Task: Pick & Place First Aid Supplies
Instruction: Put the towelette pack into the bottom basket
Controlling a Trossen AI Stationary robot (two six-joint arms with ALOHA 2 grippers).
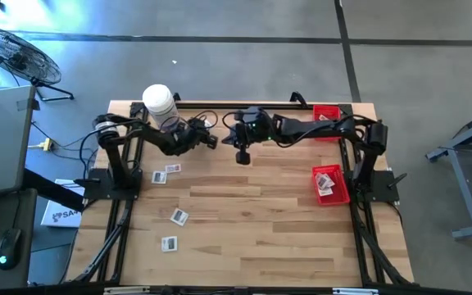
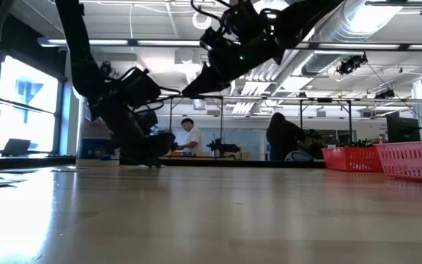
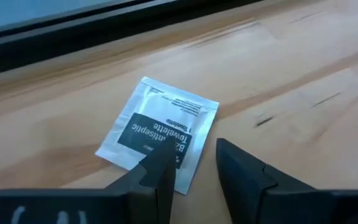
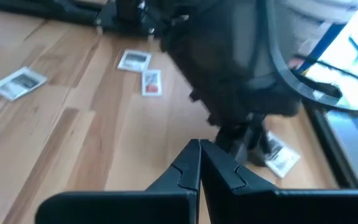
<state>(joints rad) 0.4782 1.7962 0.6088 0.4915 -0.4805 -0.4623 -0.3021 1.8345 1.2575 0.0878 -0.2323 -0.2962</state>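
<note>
the left end effector [image 1: 210, 138] is reaching low over the far edge of the desk [image 1: 252, 221], in the upper middle of the high view, just beside the white jar [image 1: 160, 105]. in the left wrist view its fingers [image 3: 160, 171] are standing a little apart, straddling one edge of a white antiseptic towelette packet [image 3: 157, 132] that is lying flat on the wood; one fingertip is overlapping the packet's corner, and nothing is gripped. the right end effector [image 1: 242, 156] is hanging in the air near the upper centre of the high view, close to the left one, and in the right wrist view its fingers [image 4: 190, 163] are pressed together with nothing between them. four more packets are lying loose on the left half of the desk in the high view: two [image 1: 165, 173] side by side at middle left, one [image 1: 179, 216] lower down, and one [image 1: 169, 243] nearest the bottom. a red bin [image 1: 332, 184] at the right edge is holding several packets, and a second red bin [image 1: 327, 121] is sitting at the upper right corner. in the low view, people [image 2: 190, 138] are showing in the room behind the desk.
</note>
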